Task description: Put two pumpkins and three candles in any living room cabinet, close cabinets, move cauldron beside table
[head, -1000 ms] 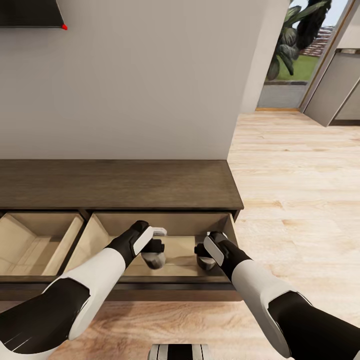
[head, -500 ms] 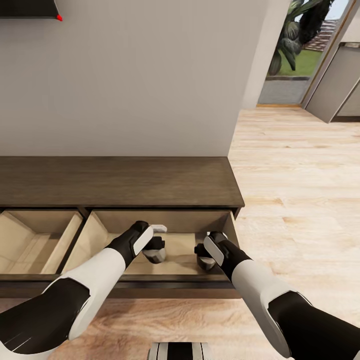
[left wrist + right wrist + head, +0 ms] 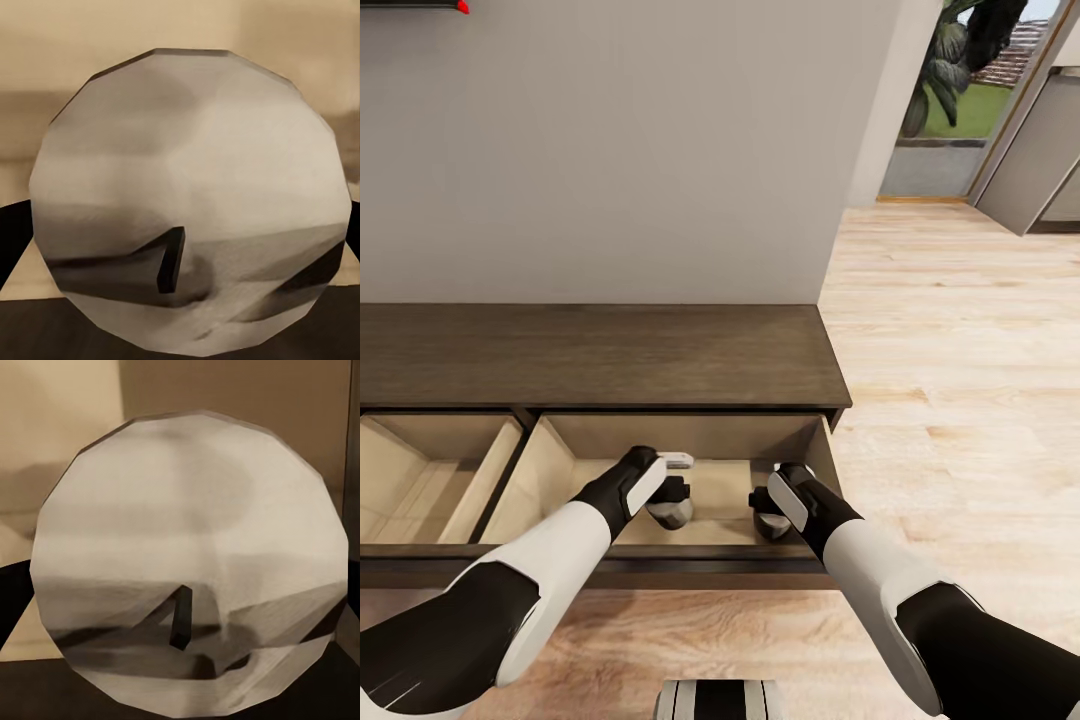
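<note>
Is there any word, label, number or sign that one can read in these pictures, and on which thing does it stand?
There is no readable text.
The candles, one in each claw, are plain, each with a dark wick.
The cabinet and its open drawers bear no label.
The dark object with a red corner on the wall shows no lettering.

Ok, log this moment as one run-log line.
phase: stowing candles | left gripper: shut on candle | right gripper: shut on second candle | both over open right drawer of cabinet

Grey wall (image 3: 610, 150) — pale wood floor (image 3: 960, 350).
</note>
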